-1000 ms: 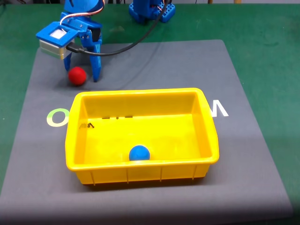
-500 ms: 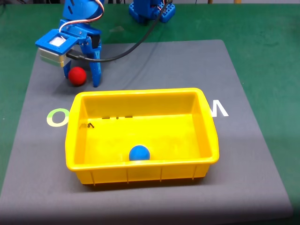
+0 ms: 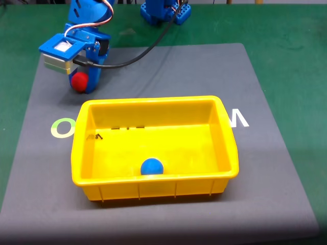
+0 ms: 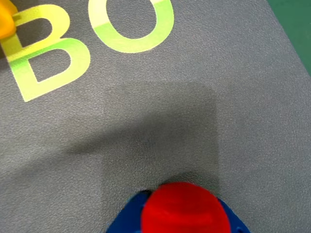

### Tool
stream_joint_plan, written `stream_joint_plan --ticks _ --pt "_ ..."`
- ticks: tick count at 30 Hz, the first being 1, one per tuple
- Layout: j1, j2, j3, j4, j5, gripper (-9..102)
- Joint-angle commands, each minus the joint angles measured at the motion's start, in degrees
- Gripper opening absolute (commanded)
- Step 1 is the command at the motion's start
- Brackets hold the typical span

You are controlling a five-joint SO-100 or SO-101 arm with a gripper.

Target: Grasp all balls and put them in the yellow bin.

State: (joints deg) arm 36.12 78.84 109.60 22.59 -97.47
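Fixed view. Grey mat (image 3: 168, 71) with pale printed letters, laid on a green table (image 3: 296, 41). Yellow bin (image 3: 227, 138) in the middle of the frame, open side up, small dark marks on its far inner wall. Blue ball (image 3: 152, 167) on the bin floor, against the near wall, slightly left of centre. Blue arm in the upper left of the frame, a black cable running from it toward the blue base (image 3: 164, 11) at the top edge. Fingers (image 3: 82, 84) point down to the mat just beyond the bin's upper-left corner, drawn in against the red ball (image 3: 78, 80), which sits between them, low over the mat; contact with the mat cannot be told.

Wrist view. Red ball (image 4: 185, 208) at the bottom centre of the frame, blue finger parts flush against it on both sides. Grey mat (image 4: 170, 116) beyond, shadowed above the ball. Yellow-green letters "BO" (image 4: 92, 34) across the upper left. A sliver of the yellow bin (image 4: 5, 19) at the upper-left edge.
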Motion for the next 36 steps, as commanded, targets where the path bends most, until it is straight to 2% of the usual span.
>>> stream_joint_plan --ticks 1,10,18,29,36 --pt "0.09 0.0 -2.9 -0.97 0.53 0" --pt "-2.46 8.96 -5.89 -0.62 3.34 0" --pt "-10.63 17.4 -20.3 2.55 11.87 0" --pt "-25.31 7.29 -30.59 2.29 15.12 0" --pt "-31.38 -0.7 -33.75 0.26 15.21 0"
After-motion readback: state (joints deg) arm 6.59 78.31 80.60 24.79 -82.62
